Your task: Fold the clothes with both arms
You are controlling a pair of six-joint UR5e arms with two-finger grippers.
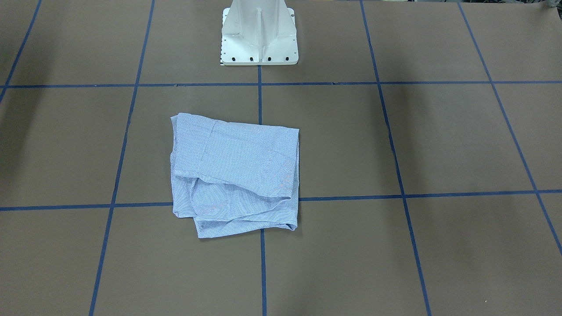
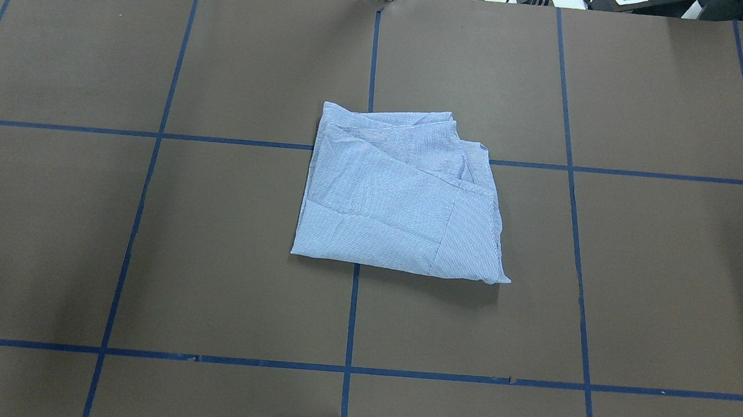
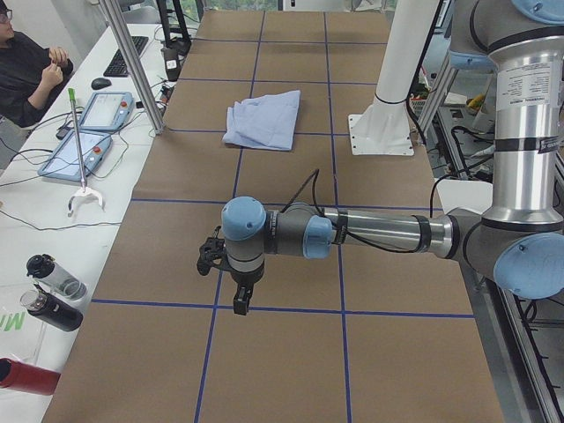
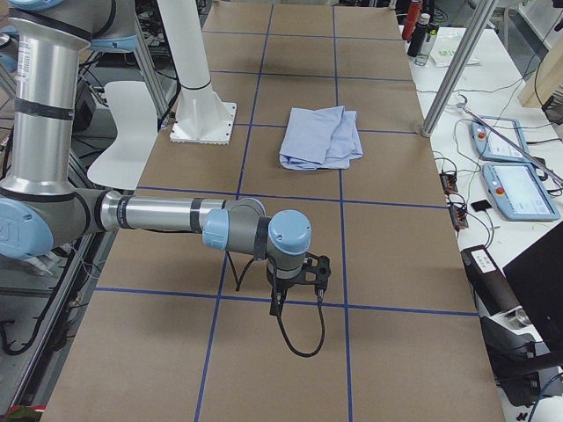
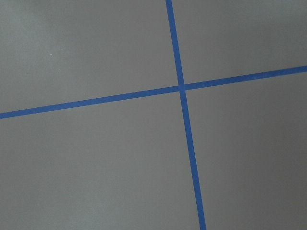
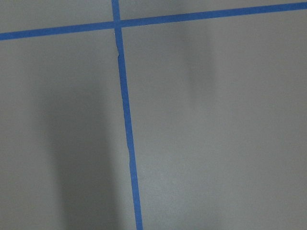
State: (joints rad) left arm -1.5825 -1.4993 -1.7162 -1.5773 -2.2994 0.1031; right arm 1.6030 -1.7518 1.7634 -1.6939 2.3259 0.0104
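The clothes are one light blue striped shirt (image 1: 237, 171), folded into a rough rectangle near the table's middle (image 2: 399, 197), with loose layers on its far side. In the left side view the shirt (image 3: 263, 121) lies far beyond the near left arm (image 3: 379, 236), whose left gripper (image 3: 240, 300) points down over bare table. In the right side view the shirt (image 4: 321, 136) lies well beyond the near right arm (image 4: 158, 214) and the right gripper (image 4: 278, 303). Neither gripper touches the shirt. I cannot tell whether either is open or shut. Both wrist views hold only table.
Brown table (image 2: 143, 250) with a grid of blue tape lines (image 2: 351, 326). White pedestal base (image 1: 259, 39) on the robot's side. Along the far edge stand metal posts (image 3: 132, 62), tablets (image 3: 75, 154), bottles (image 3: 53, 300) and cables. A seated person (image 3: 26, 75) is at the desk.
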